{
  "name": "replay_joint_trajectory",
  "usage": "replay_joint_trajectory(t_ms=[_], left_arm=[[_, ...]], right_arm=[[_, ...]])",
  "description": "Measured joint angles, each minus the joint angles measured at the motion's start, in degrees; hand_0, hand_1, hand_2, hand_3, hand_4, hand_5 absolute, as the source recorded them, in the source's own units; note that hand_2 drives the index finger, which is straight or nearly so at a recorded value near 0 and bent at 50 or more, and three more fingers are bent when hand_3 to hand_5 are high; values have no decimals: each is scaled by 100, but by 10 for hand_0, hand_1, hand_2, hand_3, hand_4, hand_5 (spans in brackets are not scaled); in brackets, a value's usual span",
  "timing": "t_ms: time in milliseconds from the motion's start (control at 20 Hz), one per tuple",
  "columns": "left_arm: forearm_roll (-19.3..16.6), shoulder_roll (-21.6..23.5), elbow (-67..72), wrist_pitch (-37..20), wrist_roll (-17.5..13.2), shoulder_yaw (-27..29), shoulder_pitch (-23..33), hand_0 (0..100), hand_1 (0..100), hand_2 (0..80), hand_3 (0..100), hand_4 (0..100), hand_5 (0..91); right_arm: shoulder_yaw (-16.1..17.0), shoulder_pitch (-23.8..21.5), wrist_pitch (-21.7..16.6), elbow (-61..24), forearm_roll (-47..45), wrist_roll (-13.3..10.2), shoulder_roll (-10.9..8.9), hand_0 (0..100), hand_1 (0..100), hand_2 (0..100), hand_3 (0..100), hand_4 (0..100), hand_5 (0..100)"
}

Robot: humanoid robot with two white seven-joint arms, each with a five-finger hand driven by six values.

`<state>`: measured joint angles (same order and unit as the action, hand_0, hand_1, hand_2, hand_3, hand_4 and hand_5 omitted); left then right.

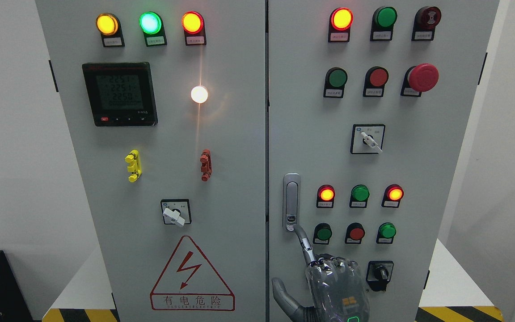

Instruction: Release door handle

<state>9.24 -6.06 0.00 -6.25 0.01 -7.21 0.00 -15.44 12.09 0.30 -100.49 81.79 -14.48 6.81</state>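
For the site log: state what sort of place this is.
Probably an industrial electrical or control room. It shows a grey switchgear cabinet with indicator lamps, a digital power meter and a red emergency stop button.

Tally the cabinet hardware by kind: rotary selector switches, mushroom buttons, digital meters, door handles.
Square-plated rotary selector switches: 3
Red mushroom-head push button: 1
Black digital panel meter: 1
Silver metal lever door handle: 1
Total: 6
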Motion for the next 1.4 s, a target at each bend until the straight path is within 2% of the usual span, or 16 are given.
replay_joint_trajectory(t_ms=[1052,1402], left_arm=[[0,0,0,0,0,0,0,120,556,0,0,0,0],[1,0,0,0,0,0,0,120,556,0,0,0,0]], right_arm=[[-189,295,469,369,141,15,28,314,241,20,1000,1000,1000],[-197,329,502,407,131,40,32,313,243,24,1000,1000,1000]])
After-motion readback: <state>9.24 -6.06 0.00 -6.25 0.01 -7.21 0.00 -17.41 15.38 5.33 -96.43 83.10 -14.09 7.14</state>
